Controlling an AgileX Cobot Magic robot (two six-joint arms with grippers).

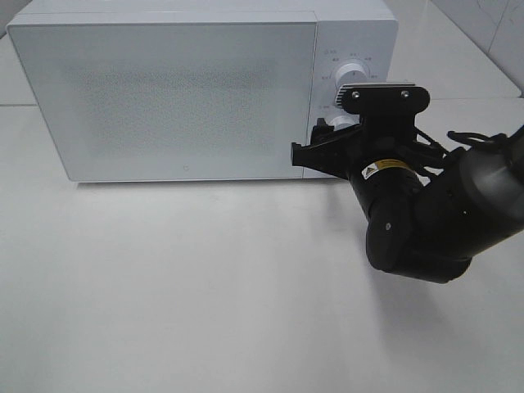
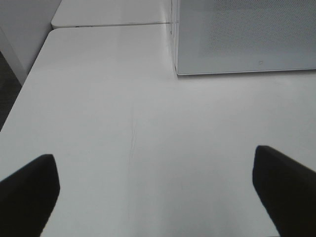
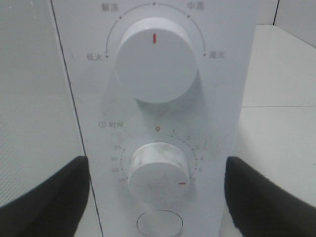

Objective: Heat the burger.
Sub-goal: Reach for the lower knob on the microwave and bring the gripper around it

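The burger is out of view in every frame. A white microwave (image 1: 188, 90) stands at the back of the table with its door shut. My right gripper (image 3: 158, 197) is open right in front of its control panel. The dark fingers (image 3: 44, 197) stand well apart on either side of the lower timer knob (image 3: 158, 173), not touching it. The knob's red mark points straight right. In the exterior high view the right gripper (image 1: 323, 139) is up against the panel. My left gripper (image 2: 158, 192) is open over bare table, with nothing between its fingers.
The upper power knob (image 3: 155, 61) has its red mark pointing straight up. A round button (image 3: 159, 224) sits below the timer knob. The microwave's left front corner (image 2: 175, 69) shows in the left wrist view. The white table (image 1: 205, 286) stretches in front.
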